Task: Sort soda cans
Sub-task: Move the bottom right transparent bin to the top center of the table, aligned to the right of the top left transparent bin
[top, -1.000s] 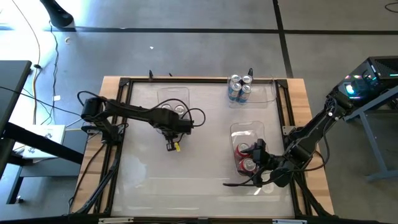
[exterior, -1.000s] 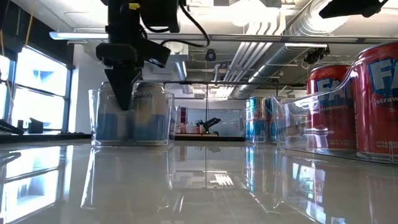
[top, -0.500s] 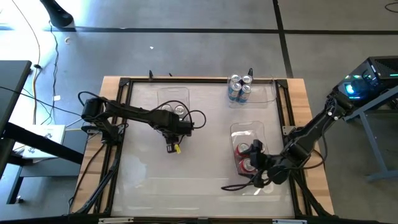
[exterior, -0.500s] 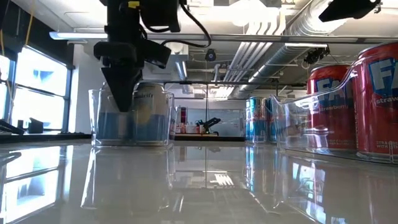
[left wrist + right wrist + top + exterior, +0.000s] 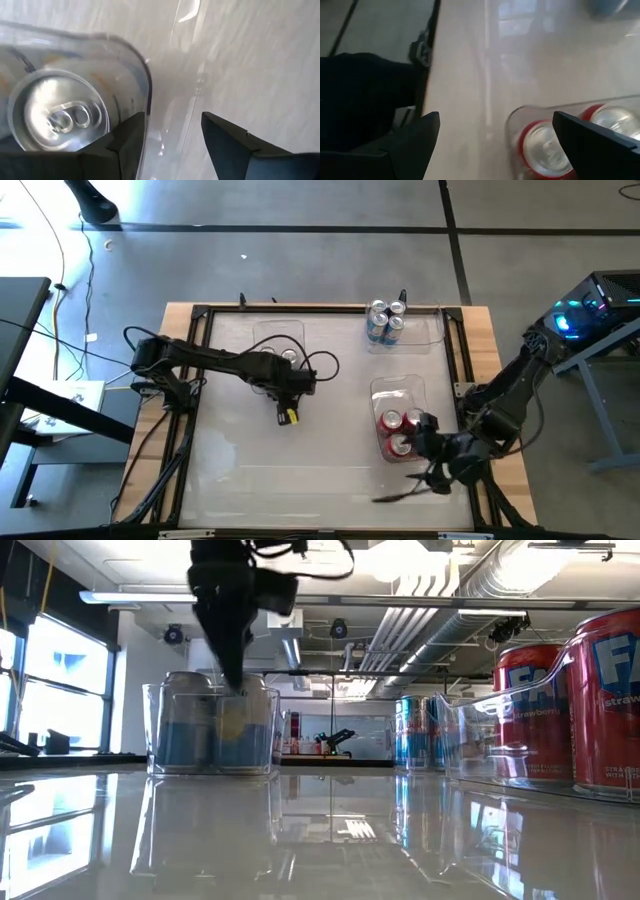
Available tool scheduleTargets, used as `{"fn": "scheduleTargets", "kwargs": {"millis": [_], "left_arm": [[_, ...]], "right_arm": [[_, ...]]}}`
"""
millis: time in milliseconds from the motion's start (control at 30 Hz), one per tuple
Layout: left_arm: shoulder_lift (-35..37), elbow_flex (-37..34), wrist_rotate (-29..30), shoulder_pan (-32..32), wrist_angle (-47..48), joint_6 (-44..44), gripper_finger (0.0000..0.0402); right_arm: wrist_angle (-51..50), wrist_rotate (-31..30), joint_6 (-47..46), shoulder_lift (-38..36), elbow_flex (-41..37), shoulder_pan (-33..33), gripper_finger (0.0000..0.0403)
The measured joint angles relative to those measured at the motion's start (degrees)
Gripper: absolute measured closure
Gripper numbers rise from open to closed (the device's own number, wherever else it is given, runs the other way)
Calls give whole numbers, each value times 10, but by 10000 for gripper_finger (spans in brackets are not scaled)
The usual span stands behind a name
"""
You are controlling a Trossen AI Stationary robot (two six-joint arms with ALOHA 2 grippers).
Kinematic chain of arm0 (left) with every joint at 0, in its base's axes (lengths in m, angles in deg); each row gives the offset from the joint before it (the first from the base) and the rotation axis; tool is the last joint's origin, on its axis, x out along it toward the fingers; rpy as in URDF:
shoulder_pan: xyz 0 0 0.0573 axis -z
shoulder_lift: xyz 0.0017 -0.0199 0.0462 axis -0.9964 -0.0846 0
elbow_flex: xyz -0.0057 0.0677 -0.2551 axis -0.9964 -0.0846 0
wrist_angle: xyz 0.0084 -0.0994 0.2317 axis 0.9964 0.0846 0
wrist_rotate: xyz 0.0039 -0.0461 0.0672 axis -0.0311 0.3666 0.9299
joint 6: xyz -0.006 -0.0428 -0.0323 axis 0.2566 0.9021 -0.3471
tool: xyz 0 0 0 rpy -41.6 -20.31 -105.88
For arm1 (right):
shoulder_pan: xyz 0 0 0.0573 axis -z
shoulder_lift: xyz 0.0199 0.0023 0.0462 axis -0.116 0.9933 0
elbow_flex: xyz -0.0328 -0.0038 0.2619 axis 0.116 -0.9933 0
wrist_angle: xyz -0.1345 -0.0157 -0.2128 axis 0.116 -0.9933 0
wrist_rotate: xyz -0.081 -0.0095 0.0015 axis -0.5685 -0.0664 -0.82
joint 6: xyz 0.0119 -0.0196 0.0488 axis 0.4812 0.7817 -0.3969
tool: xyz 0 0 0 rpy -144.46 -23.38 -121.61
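Observation:
Three silver-grey soda cans (image 5: 282, 356) stand in a clear bin (image 5: 262, 330) at the far left. My left gripper (image 5: 283, 392) hangs open just over that bin's near end. In the left wrist view my left gripper (image 5: 172, 140) has its fingers astride the bin's corner (image 5: 148, 95), beside a silver can top (image 5: 60, 117). Three red cans (image 5: 400, 430) stand in a bin (image 5: 398, 387) at the right. My right gripper (image 5: 425, 460) is wide open above that bin's near end. Blue cans (image 5: 385, 320) stand in a far bin.
A black frame rail (image 5: 200, 380) runs round the table top, and cables loop over the left arm (image 5: 320, 365). The table's middle and near left (image 5: 260, 470) show bare white surface. In the low view the red cans' bin (image 5: 520, 730) stands close at the right.
My left gripper has risen out of the silver cans' bin and gone a little toward the table's right edge. My right gripper has lifted, tipped up toward level and drawn back toward the near right corner. The cans have stayed put.

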Motion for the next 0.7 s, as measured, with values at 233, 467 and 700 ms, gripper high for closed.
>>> {"fn": "scheduleTargets", "kwargs": {"millis": [233, 467, 700], "left_arm": [[0, 45, 2, 5, 8, 2, 211], [0, 68, 109, 55, -38, 21, 211], [0, 68, 204, 125, -94, 70, 211]], "right_arm": [[-3, 18, -92, 27, 0, -61, 18], [-76, 49, -141, 101, 0, -72, 18], [-99, 107, -92, 153, 0, -36, 45]]}}
